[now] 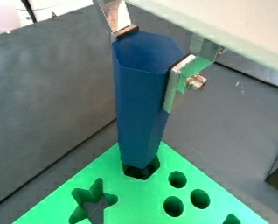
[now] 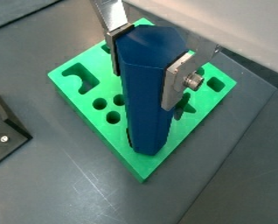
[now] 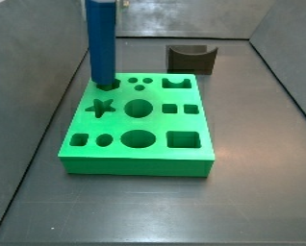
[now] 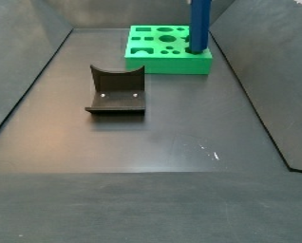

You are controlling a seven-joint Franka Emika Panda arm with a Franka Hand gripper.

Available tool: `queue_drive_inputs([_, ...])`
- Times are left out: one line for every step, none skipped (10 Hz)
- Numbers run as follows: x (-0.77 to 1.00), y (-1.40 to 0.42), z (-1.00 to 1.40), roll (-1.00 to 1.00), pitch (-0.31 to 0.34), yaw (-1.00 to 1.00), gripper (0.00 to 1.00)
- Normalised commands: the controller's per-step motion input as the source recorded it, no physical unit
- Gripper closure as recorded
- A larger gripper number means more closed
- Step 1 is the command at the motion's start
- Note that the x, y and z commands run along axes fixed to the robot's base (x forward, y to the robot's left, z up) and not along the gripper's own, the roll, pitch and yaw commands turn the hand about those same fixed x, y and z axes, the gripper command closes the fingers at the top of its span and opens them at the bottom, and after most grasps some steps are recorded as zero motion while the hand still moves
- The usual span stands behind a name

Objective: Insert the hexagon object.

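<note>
Dark grey walls enclose a dark grey surface [image 4: 154,142] on which all items rest.

Left to right in a side view: a dark fixture [image 4: 116,91] with a curved notch stands alone on the surface, well apart from the green board [image 4: 166,49], which lies toward the far right corner. The hexagon object [image 4: 199,25], a plain blue faceted peg, stands upright at the right corner of that board.

In a side view from the opposite direction, the hexagon object [image 3: 102,43] stands upright at the far left corner of the green board [image 3: 140,135], just behind a star-shaped cutout [image 3: 102,107]. Round, square and other shaped cutouts cover the rest of the board. The fixture [image 3: 191,58] stands behind the board on the right.

In both wrist views, the end effector [image 1: 151,58] [image 2: 148,58] is closed on the upper part of the hexagon object [image 1: 144,105] [image 2: 148,92], one silver finger [image 1: 181,80] [image 2: 177,80] flat against each of two opposite sides. The lower end of the peg is held just above, and slightly off, a dark recess at the board corner [image 1: 142,168]. The peg is not yet seated.
</note>
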Motion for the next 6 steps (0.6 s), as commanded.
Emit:
queue_drive_inputs([0.00, -0.04, -0.33, -0.09, -0.117, -0.14, 1.00])
queue_drive_inputs([0.07, -0.08, -0.29, -0.13, -0.163, -0.19, 1.00])
queue_drive_inputs([0.18, -0.07, -0.27, -0.16, -0.241, -0.27, 1.00])
queue_drive_inputs([0.16, -0.06, -0.22, -0.15, -0.354, -0.35, 1.00])
queue_drive_inputs([0.15, -0.09, -0.29, -0.05, -0.350, -0.31, 1.00])
queue_drive_inputs([-0.08, -0.06, -0.19, 0.00, -0.381, -0.17, 1.00])
